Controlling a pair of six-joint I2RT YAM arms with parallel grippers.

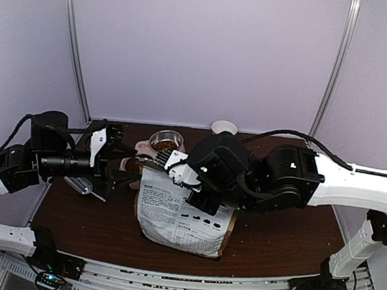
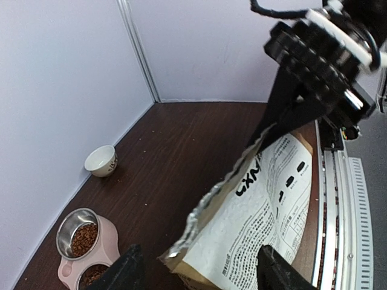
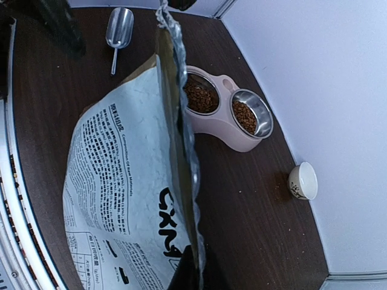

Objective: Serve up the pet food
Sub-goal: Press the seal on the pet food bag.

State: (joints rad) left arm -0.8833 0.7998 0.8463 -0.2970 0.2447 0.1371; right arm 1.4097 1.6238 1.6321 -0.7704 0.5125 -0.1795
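While the white-and-kraft printed paper bag with silver lining (image 1: 180, 216) stands on the table, its top edge is clamped between the fingers of the right pincer (image 3: 186, 270). The left pincer (image 2: 199, 273) is spread wide, with the bag's corner between its fingers; contact cannot be told. The brown dry kibble pellets (image 3: 201, 98) are seen in both bowls of the pink plastic double-bowl feeder (image 3: 225, 136), just beyond the right pincer.

Top view looks down over the table (image 1: 90, 224); close wrist views face the pet food bag (image 1: 177, 212) from opposite sides
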